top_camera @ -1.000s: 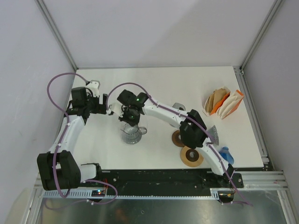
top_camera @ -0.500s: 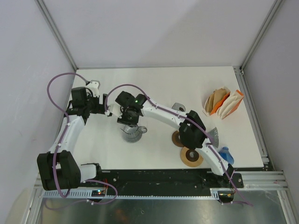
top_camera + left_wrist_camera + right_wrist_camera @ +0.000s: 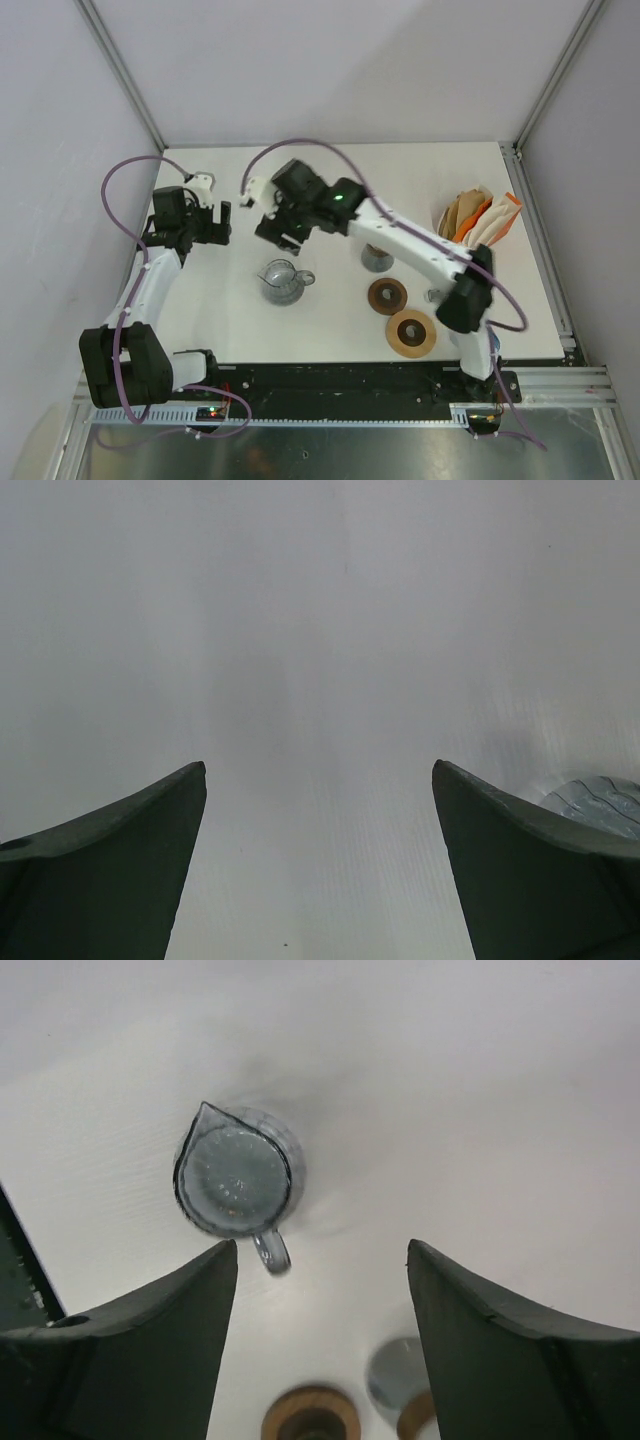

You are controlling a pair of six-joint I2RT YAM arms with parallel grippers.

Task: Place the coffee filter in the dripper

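Right end effector (image 3: 322, 1255) has risen off the empty glass pitcher (image 3: 237, 1182).

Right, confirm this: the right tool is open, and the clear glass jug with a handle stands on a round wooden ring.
Wrong on one point: the clear glass jug stands on the bare white table, apart from the round wooden ring, as the right wrist view shows. The right tool is open.

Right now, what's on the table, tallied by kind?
Glass jug: 1
Grey cup: 1
Wooden rings: 2
Paper filter stack, in its holder: 1
Total: 5
Not counted: anything hidden behind the right arm.
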